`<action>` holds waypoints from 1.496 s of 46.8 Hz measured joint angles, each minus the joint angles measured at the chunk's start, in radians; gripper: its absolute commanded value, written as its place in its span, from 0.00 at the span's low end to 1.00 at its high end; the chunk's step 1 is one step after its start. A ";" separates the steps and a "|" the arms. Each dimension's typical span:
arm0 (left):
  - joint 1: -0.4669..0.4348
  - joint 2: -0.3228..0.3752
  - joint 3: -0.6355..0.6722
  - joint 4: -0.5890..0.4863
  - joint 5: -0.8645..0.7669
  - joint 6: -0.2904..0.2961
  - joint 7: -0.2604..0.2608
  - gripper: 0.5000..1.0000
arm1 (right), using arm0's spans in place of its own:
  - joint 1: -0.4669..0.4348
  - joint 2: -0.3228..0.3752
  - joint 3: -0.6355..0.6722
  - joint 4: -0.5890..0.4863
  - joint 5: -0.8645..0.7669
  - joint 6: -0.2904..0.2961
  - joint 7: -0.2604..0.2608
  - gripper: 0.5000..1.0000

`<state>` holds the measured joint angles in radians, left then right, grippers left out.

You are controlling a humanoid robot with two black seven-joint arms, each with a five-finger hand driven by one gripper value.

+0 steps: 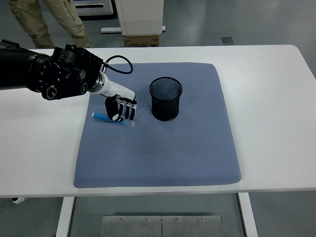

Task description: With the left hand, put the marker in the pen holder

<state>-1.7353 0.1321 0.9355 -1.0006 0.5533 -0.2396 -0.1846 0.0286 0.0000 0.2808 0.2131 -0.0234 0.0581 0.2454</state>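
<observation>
Left hand is down at the blue marker, fingers pointing down and curled just above and behind its middle; can't tell if the grip is fully closed. Marker lies flat on the grey-blue mat, its blue end sticking out left of the fingers, pale end just right of them. Black mesh pen holder stands upright right of the fingers, near but apart (nothing visible inside). A person's legs at top left.
</observation>
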 measured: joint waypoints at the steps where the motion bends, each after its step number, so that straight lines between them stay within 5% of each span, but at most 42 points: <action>1: -0.005 0.000 0.000 -0.010 0.000 0.008 0.000 0.23 | 0.000 0.000 0.000 0.000 0.000 0.000 0.000 1.00; 8: -0.029 0.001 0.021 -0.071 0.002 0.096 0.002 0.24 | 0.000 0.000 0.000 0.000 0.000 0.000 0.000 1.00; 15: -0.037 0.001 0.033 -0.076 0.004 0.121 0.002 0.24 | 0.000 0.000 0.000 0.000 0.000 0.000 0.000 1.00; 24: -0.038 0.004 0.042 -0.093 0.055 0.169 0.024 0.36 | 0.000 0.000 0.000 0.000 0.000 0.000 0.000 1.00; 51: -0.007 0.008 0.059 -0.115 0.061 0.204 0.039 0.37 | 0.000 0.000 0.000 0.000 0.000 0.000 0.000 1.00; 70: 0.008 0.009 0.058 -0.114 0.060 0.211 0.047 0.24 | 0.000 0.000 0.000 0.000 0.000 0.000 0.000 1.00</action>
<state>-1.7276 0.1408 0.9933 -1.1143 0.6136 -0.0288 -0.1381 0.0282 0.0000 0.2807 0.2132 -0.0232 0.0581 0.2454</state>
